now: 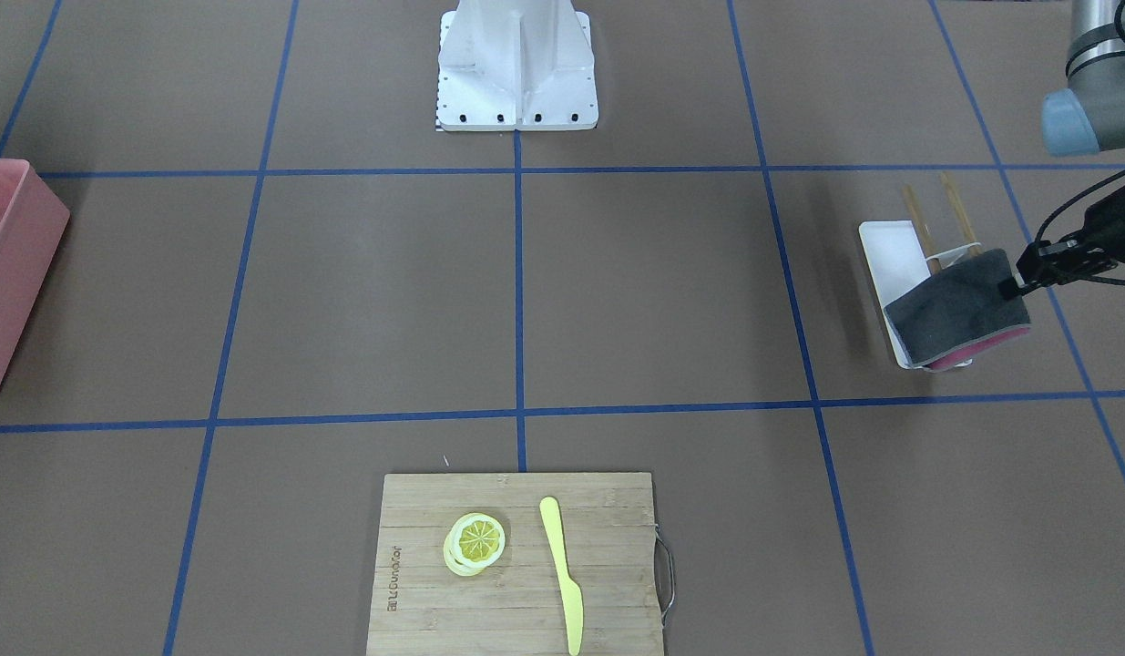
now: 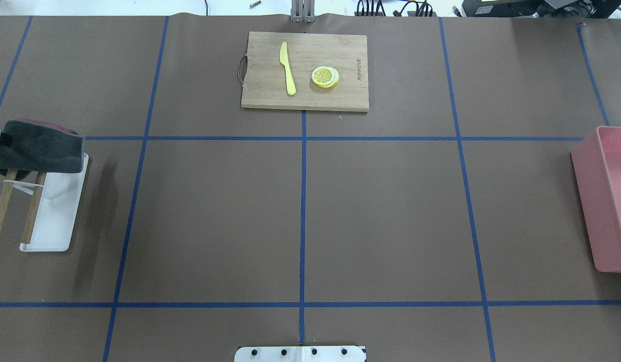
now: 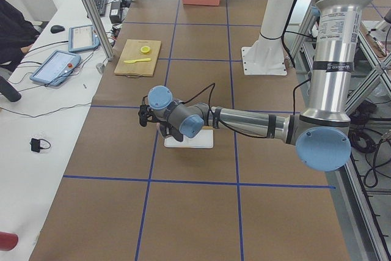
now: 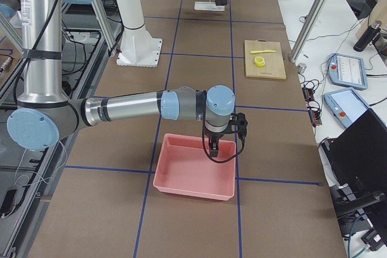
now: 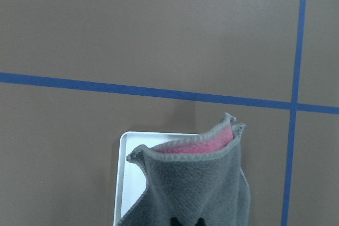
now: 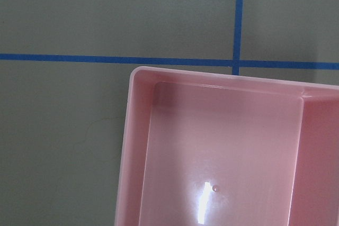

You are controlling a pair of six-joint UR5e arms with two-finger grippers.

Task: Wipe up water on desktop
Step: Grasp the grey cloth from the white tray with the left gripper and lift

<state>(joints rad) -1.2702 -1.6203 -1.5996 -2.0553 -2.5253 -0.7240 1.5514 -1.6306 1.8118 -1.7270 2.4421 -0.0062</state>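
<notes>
The left pincer [image 1: 1013, 284] is pinching a folded grey cloth with pink underside [image 1: 958, 305], holding it over the white rectangular tray [image 1: 890, 255] at the left end of the flat brown tape-gridded bench [image 2: 380, 211]. The right pincer [image 4: 213, 147] is hovering above the pink plastic bin [image 4: 192, 190]; whether it is spread or pressed together cannot be told.

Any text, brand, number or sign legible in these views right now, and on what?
On the cutting board, a burnt-in brand mark by one short edge: too blurred to read.
On each arm's upright link, a printed label: too small to read.
No other text shows.
</notes>
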